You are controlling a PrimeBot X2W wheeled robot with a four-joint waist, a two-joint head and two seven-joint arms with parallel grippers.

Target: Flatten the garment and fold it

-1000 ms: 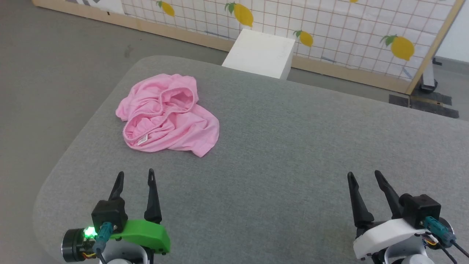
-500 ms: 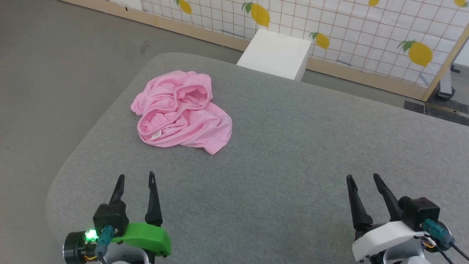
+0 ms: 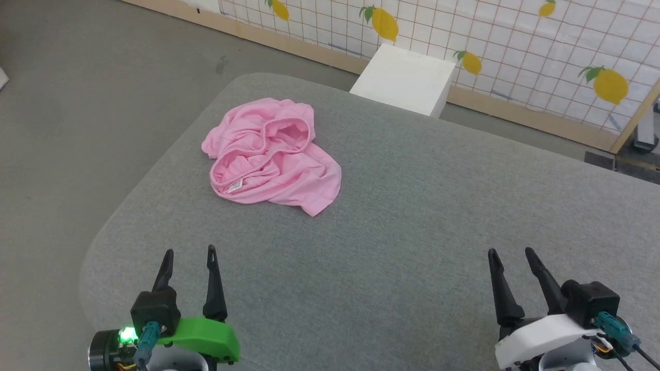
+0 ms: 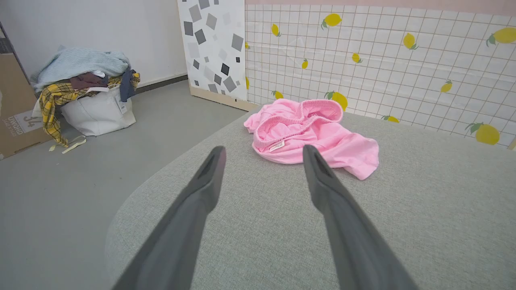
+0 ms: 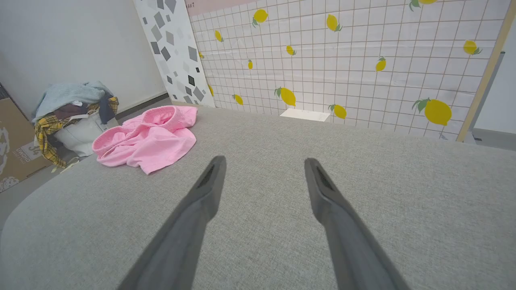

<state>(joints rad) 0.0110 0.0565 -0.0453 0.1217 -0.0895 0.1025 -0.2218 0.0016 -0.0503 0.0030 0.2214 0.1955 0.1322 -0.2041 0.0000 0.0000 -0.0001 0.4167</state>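
The garment (image 3: 273,154) is a light pink crumpled heap with a gathered elastic hem and a small white tag, lying at the far left of the grey padded table (image 3: 412,216). In the left wrist view the garment (image 4: 310,135) lies just beyond the fingertips; in the right wrist view the garment (image 5: 147,139) is off to the left. My left gripper (image 3: 188,252) hovers open near the table's front left, well short of the cloth. My right gripper (image 3: 510,252) stands open at the front right, far from it. Both hold nothing.
A white box (image 3: 405,80) stands on the floor behind the table, before a lemon-print grid panel (image 3: 515,41). A white laundry basket (image 4: 92,108) piled with clothes and a cardboard box (image 4: 16,108) sit on the floor to the left. The table's left edge curves close to the garment.
The whole head view has shifted, so the camera turned left; the garment now sits more rightward in the picture. Both grippers stay open in the same pose.
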